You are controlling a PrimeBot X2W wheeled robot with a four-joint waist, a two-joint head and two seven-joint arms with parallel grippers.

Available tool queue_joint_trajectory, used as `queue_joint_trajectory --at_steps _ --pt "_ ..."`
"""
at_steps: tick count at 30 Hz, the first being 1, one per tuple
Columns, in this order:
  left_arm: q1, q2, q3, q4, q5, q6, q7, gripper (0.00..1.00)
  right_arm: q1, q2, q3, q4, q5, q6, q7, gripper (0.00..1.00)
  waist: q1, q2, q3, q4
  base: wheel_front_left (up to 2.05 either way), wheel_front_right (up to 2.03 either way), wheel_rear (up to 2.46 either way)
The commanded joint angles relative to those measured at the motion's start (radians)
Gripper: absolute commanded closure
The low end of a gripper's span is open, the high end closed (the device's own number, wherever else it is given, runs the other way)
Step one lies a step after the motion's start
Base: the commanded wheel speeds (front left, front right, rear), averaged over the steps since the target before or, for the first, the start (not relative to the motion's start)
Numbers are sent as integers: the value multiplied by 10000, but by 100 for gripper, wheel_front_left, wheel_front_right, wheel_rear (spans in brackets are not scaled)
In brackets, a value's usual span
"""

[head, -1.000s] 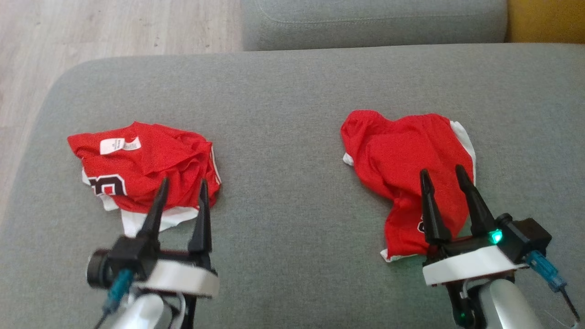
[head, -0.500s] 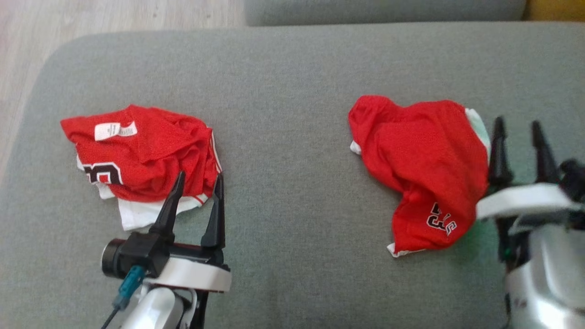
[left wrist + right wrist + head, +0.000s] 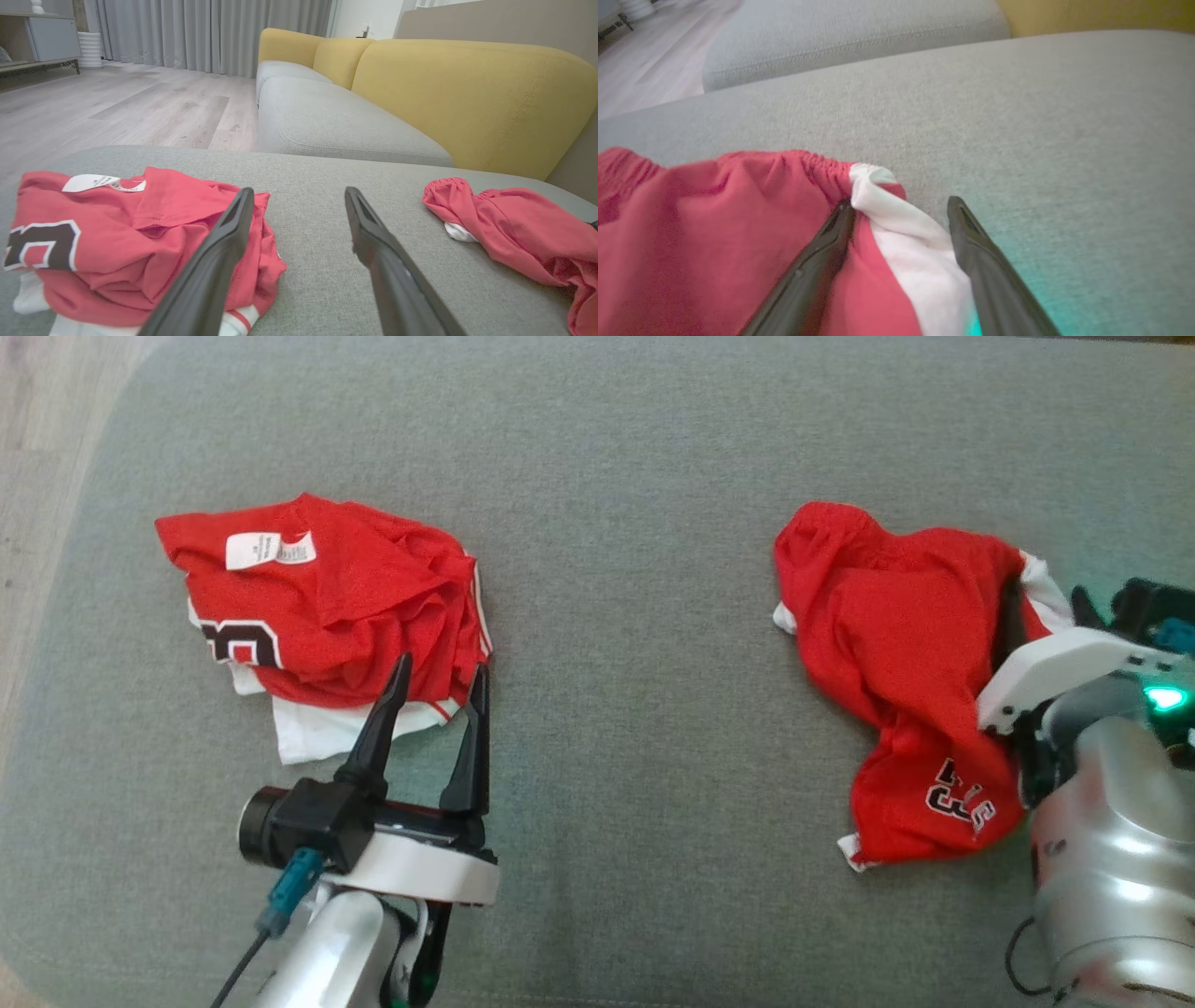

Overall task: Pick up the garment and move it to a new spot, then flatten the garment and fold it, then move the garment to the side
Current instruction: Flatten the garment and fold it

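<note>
Two red garments lie on the grey cushion (image 3: 616, 523). On the left is a crumpled jersey (image 3: 336, 597) with a white tag and a black number, also seen in the left wrist view (image 3: 117, 242). My left gripper (image 3: 443, 663) stands open at its near right edge, empty (image 3: 299, 191). On the right lie red shorts (image 3: 887, 644) with white trim and black lettering. My right gripper (image 3: 901, 201) is open at their right edge. It straddles the white stripe (image 3: 906, 238) by the elastic waistband, left finger pressed against the cloth. In the head view its fingers are largely hidden behind the wrist.
Wooden floor (image 3: 37, 420) runs past the cushion's left edge. A second grey seat (image 3: 336, 121) with a yellow backrest (image 3: 472, 93) stands beyond the cushion. Bare grey fabric (image 3: 635, 709) lies between the two garments.
The head camera has tilted down, shifting the whole picture. My right gripper swung from over the shorts to their right edge and dropped to the white trim. The left gripper stayed by the jersey.
</note>
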Motion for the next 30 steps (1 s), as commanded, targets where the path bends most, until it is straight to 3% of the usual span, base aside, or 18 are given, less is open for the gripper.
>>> queue_joint_trajectory --at_steps 1,3,4,5,12,22,27,30 --pt "-411 17 475 -237 110 -61 -95 0 -330 -29 198 -42 -137 75 27 0 -1 0 52 60 0 0 0" --pt "-412 -37 579 -190 178 -147 -95 0 -467 -29 179 411 -279 75 0 0 -1 0 68 79 0 0 0" --pt "-406 -62 630 -167 211 -185 -95 0 -535 -29 176 620 -296 75 -40 55 -1 0 67 78 0 0 0" --pt "-401 -89 680 -140 245 -216 -95 0 -609 -29 227 803 -312 75 -138 100 -1 0 59 70 0 0 0" --pt "-241 -327 928 50 426 -419 -95 0 -1025 -29 259 768 -872 75 -1356 100 -1 0 -377 -127 0 0 0" --pt "362 -638 1278 97 583 -645 -95 0 -2246 -193 218 -1316 -2208 75 -1361 100 -1 0 -1454 -144 0 0 0" --pt "716 -722 1468 -2 648 -727 -95 0 -2464 -228 1249 -2487 -2380 75 -1387 100 -1 0 -1802 -50 0 0 0" --pt "907 -770 1482 -13 693 -821 -95 0 -1788 -130 2814 -2927 -2107 75 -1310 100 -1 0 -1836 45 0 0 0"
